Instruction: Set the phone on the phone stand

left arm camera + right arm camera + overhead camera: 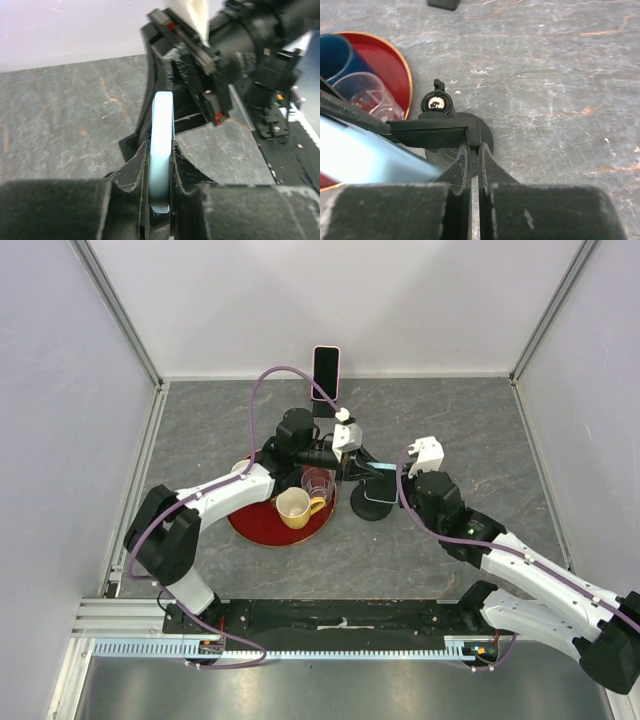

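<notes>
My left gripper (352,462) is shut on a light blue phone (378,468) and holds it edge-on over the black phone stand (372,502). In the left wrist view the phone (161,145) sits upright between my fingers (135,170), with the stand's back plate (159,70) just behind it. My right gripper (397,485) is shut on the stand's plate edge. In the right wrist view its jaws pinch the stand (440,132) at its right end, and the phone (365,160) lies below the plate at the left.
A red tray (255,527) left of the stand holds a yellow cup (295,507) and a clear glass (318,483). A blue cup (335,52) shows on it in the right wrist view. A second phone in a pink case (326,370) stands at the back wall.
</notes>
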`<action>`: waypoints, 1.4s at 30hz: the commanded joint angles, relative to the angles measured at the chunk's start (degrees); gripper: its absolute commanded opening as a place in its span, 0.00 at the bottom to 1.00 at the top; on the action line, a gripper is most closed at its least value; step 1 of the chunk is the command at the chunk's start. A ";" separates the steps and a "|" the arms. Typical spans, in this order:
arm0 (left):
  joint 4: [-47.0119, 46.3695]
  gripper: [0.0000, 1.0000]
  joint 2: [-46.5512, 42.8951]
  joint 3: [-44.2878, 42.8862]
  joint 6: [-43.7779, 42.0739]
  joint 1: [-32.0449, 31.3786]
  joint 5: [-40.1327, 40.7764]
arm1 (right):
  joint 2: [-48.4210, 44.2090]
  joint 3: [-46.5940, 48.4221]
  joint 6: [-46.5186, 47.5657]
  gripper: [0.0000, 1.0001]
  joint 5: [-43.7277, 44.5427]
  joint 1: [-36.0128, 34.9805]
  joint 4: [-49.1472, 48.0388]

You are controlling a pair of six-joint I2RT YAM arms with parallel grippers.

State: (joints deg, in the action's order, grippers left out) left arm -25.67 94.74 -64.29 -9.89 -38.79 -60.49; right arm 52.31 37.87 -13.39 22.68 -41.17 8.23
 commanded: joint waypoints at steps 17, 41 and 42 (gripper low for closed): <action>-2.10 0.02 -0.44 -1.27 -1.89 -9.11 73.03 | 4.02 -0.08 -13.25 0.00 36.22 -7.52 -2.78; 3.87 0.02 8.53 -9.54 -1.27 -13.33 86.77 | 2.53 4.75 -19.39 0.00 14.68 -8.75 0.64; 3.70 0.02 8.36 -9.27 -1.18 -13.33 86.51 | 2.36 5.37 -20.18 0.00 15.20 -8.75 3.95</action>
State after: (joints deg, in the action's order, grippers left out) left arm -23.46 101.41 -73.10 -4.08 -53.43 16.97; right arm 55.07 39.40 -29.41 41.95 -49.19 6.85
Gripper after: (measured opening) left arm 0.188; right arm 0.003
